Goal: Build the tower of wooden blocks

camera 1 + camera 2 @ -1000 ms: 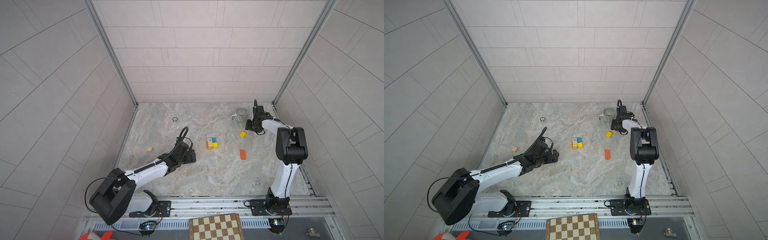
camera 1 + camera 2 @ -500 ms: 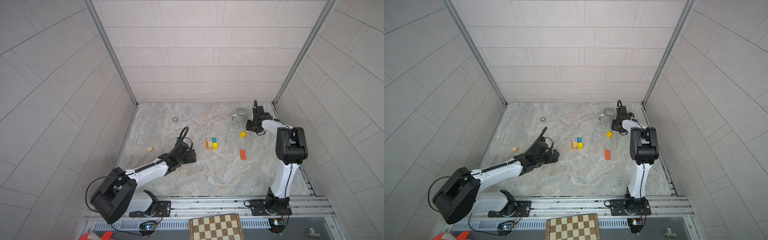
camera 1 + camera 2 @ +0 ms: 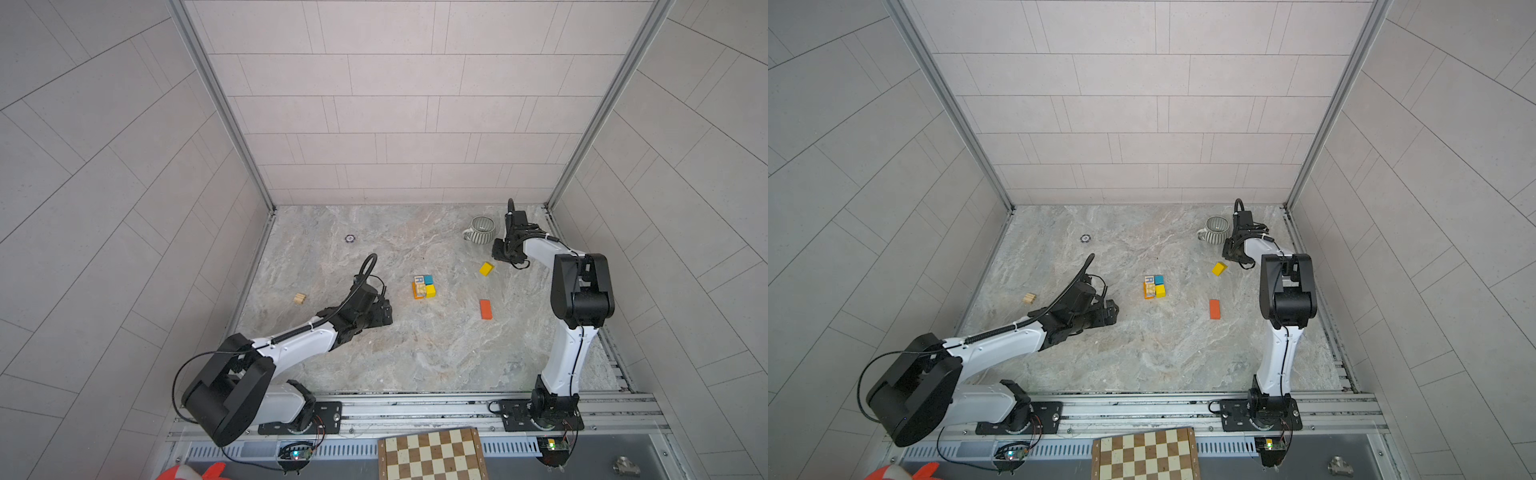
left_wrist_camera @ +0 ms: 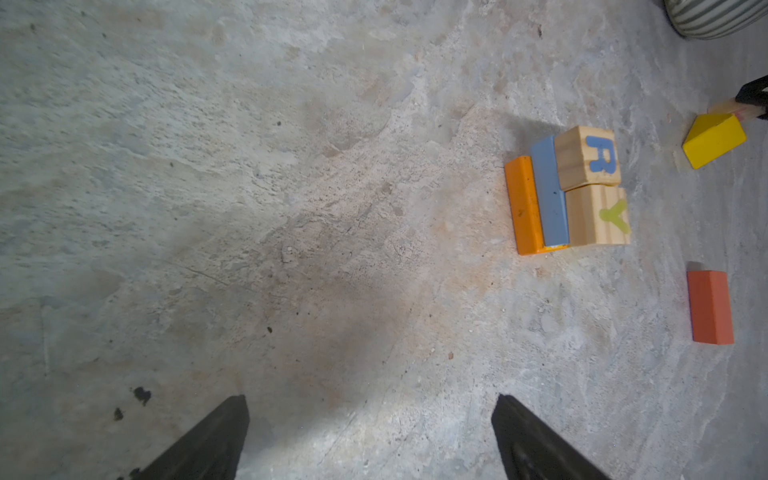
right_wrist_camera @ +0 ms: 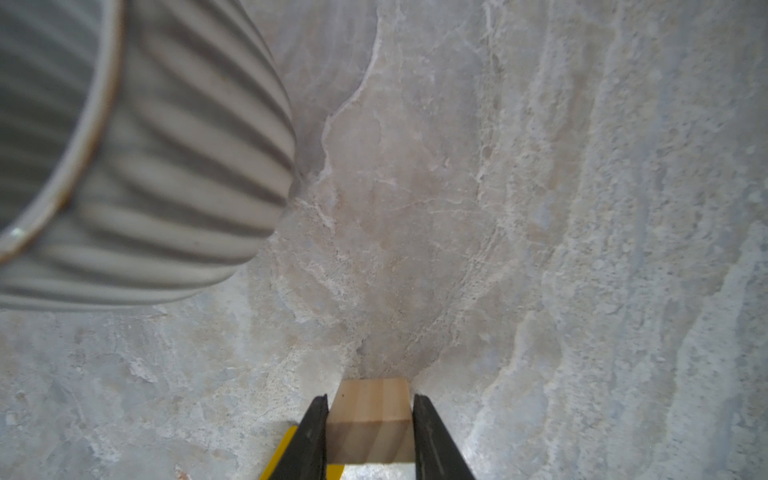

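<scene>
- Presently, at the far right: right gripper (image 5: pixel 369 399) clamped on a plain wood block (image 5: pixel 370 415), both fingers (image 5: pixel 311 436) flat against its side faces.
- Just far-left of that grip: striped mug (image 3: pixel 481 228), upright on the marble floor (image 3: pixel 415 353).
- Just near-left of it: loose yellow block (image 3: pixel 486 269), apart from the tower.
- Mid-floor: tower (image 3: pixel 424 286), a low tight cluster with an orange slab (image 4: pixel 524 208), a blue slab (image 4: pixel 548 195) and lettered cubes (image 4: pixel 588 162) marked R and Y, all touching.
- Near-right of the tower, well apart: red-orange block (image 3: pixel 485 309), lying flat.
- Near-left of the tower: left gripper (image 4: pixel 369 398), spread wide, only bare floor between the fingers.
- Toward the left wall: lone plain cube (image 3: pixel 299 298), well apart from the rest.
</scene>
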